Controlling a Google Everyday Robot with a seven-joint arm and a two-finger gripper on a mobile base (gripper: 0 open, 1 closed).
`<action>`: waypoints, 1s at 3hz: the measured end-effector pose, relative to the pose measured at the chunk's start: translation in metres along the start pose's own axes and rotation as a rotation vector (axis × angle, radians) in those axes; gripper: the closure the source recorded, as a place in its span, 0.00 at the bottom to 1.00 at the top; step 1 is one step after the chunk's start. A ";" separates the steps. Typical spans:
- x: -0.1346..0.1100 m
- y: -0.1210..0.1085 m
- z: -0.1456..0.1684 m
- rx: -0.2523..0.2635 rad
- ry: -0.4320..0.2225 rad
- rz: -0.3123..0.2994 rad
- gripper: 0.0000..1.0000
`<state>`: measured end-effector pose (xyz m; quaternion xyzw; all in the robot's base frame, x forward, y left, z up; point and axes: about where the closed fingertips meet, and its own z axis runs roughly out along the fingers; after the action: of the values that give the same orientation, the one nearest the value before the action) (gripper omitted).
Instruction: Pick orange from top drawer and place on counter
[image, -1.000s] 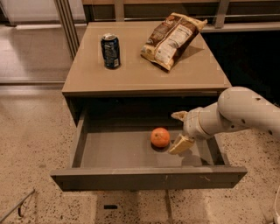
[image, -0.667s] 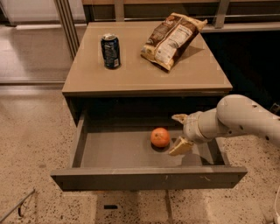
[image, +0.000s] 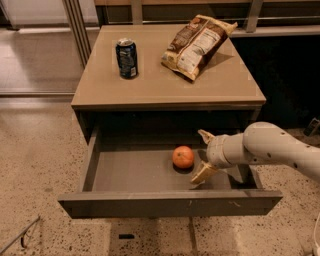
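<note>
The orange (image: 183, 156) lies on the grey bottom of the open top drawer (image: 135, 172), right of its middle. My gripper (image: 204, 155) is inside the drawer just right of the orange, fingers spread open, one fingertip (image: 204, 135) behind and one (image: 201, 175) in front. It holds nothing and stands a small gap away from the fruit. The tan counter (image: 165, 80) is above the drawer.
A dark soda can (image: 127, 58) stands on the counter at the left. A brown chip bag (image: 197, 44) lies at the back right. My white arm (image: 272, 150) comes in from the right over the drawer's right side. Speckled floor surrounds the cabinet.
The gripper has shifted slightly left toward the orange. The orange has not moved.
</note>
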<state>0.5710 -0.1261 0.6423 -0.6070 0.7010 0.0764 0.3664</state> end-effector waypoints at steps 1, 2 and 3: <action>0.004 -0.005 0.018 0.005 -0.028 0.012 0.11; 0.002 -0.009 0.031 -0.004 -0.062 0.036 0.11; -0.003 -0.010 0.042 -0.026 -0.099 0.062 0.12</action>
<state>0.5981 -0.1027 0.6172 -0.5852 0.6996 0.1267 0.3900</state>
